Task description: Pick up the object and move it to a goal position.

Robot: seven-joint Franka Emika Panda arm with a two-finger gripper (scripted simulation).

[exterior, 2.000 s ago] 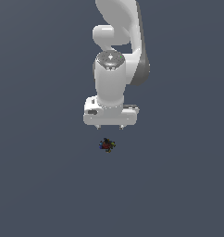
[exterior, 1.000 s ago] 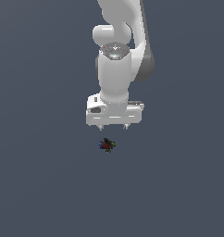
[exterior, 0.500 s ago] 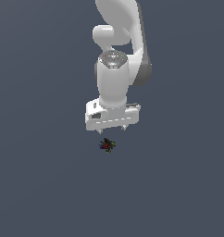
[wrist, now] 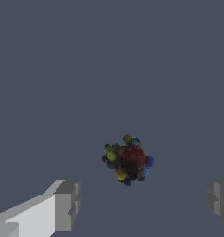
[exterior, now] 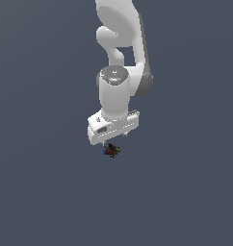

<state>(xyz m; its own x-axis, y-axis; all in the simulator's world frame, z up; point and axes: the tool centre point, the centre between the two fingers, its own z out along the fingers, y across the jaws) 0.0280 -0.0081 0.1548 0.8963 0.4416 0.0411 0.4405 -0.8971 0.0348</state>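
Observation:
The object [exterior: 111, 150] is a tiny dark lump speckled red, green, blue and yellow, lying on the flat grey floor. In the exterior view the white gripper [exterior: 112, 140] appears just above it, with the lump in full view. The wrist view shows the object [wrist: 127, 159] between and slightly beyond the two grey fingertips [wrist: 66, 205], which stand far apart. The gripper [wrist: 144, 201] is open, and nothing is held between its fingers.
A plain dark grey floor [exterior: 46, 192] fills both views. The white arm [exterior: 119, 48] rises above the gripper toward the exterior view's top.
The gripper has come down toward the object and turned a little about its vertical axis. The object has stayed where it was.

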